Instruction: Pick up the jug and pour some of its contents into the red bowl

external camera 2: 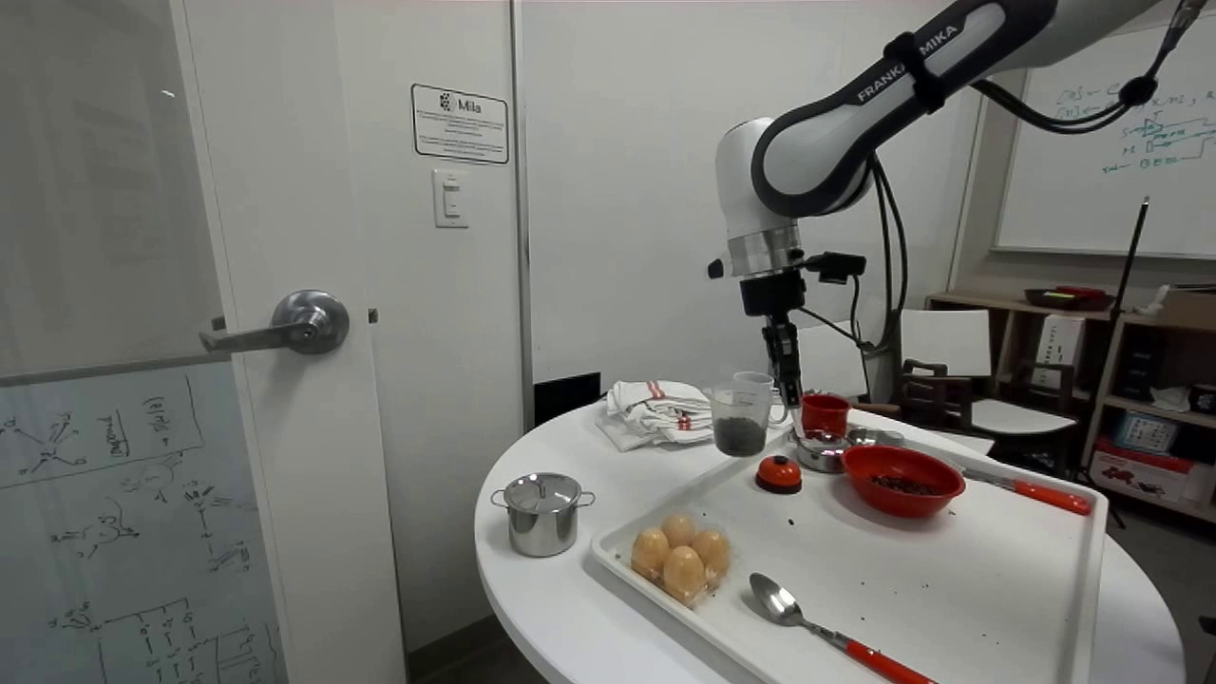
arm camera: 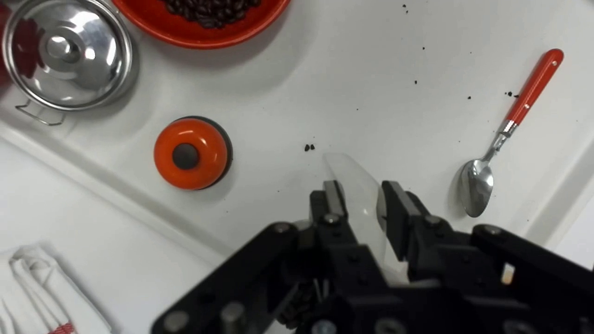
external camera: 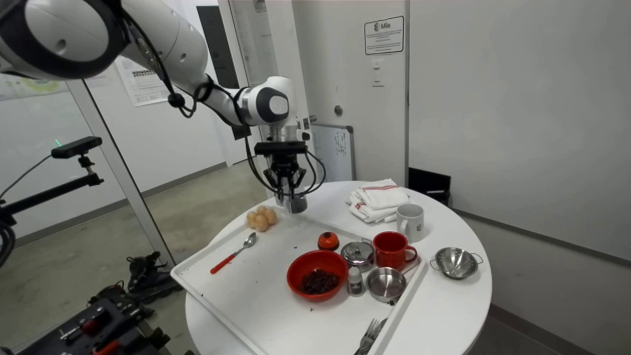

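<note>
The jug (external camera 2: 740, 425) is see-through and upright, with dark beans in its lower part. It shows in an exterior view in front of the towels, near the tray's rim. My gripper (external camera 2: 791, 401) is shut on its handle, and the pale handle (arm camera: 364, 199) shows between the two finger pads in the wrist view. The jug's base is clear of the tray and table. The gripper (external camera: 288, 191) hides part of the jug in the exterior view. The red bowl (external camera: 318, 261) stands on the tray with dark beans inside. It also shows in the wrist view (arm camera: 199, 39), cut off at the top.
On the white tray (external camera: 217, 305) are an orange timer-like knob (arm camera: 191, 153), a lidded steel pot (arm camera: 67, 53), a red mug (external camera: 391, 249), a spoon (arm camera: 478, 185) and eggs (external camera 2: 679, 556). Folded towels (external camera: 378, 199) and another steel pot (external camera 2: 542, 518) stand beside the tray.
</note>
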`<state>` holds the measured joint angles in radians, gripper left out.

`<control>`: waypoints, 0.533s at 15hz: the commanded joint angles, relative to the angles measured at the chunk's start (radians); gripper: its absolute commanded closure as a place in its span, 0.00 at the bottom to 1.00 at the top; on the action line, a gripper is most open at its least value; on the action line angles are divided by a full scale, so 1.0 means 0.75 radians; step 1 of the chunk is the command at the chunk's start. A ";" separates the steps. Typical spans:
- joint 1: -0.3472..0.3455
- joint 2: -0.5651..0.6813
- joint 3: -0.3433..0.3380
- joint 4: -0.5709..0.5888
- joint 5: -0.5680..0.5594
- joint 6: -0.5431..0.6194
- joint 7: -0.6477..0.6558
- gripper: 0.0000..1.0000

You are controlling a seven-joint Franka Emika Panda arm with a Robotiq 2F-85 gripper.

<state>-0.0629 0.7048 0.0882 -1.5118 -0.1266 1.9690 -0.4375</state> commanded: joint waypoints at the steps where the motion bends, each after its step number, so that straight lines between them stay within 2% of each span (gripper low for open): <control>1: 0.027 0.000 -0.023 0.017 0.019 -0.032 0.088 0.91; 3: 0.038 0.009 -0.029 0.059 0.070 -0.111 0.237 0.91; 8: 0.033 0.017 -0.041 0.102 0.203 -0.198 0.502 0.91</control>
<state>-0.0478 0.7052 0.0804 -1.4786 -0.0412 1.8779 -0.1597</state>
